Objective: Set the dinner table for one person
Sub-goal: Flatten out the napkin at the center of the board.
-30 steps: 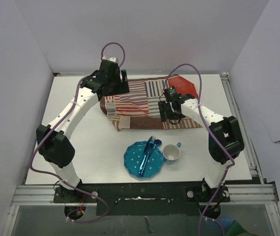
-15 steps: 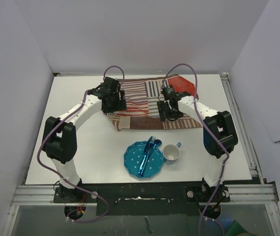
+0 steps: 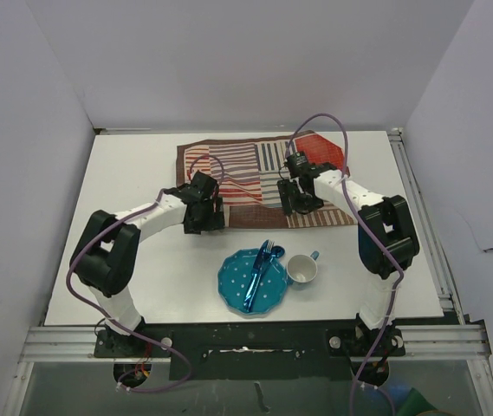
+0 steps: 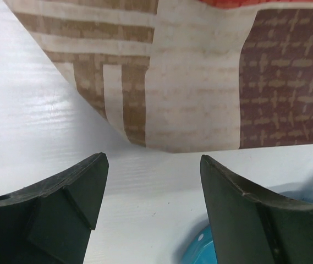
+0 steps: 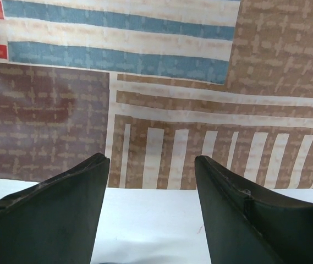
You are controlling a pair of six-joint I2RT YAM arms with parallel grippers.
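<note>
Table (image 3: pixel 125 260) fills your overhead view, white, lying under everything. Your left gripper (image 4: pixel 153 165) is released, jaws apart and empty, at the near left corner of the mat (image 3: pixel 255 169). Your right gripper (image 5: pixel 152 162) is released too, empty above the mat's near edge. Nearer you, blue cutlery (image 3: pixel 262 264) lies on the plate (image 3: pixel 233 282), with the cup (image 3: pixel 302 270) just beside it.
</note>
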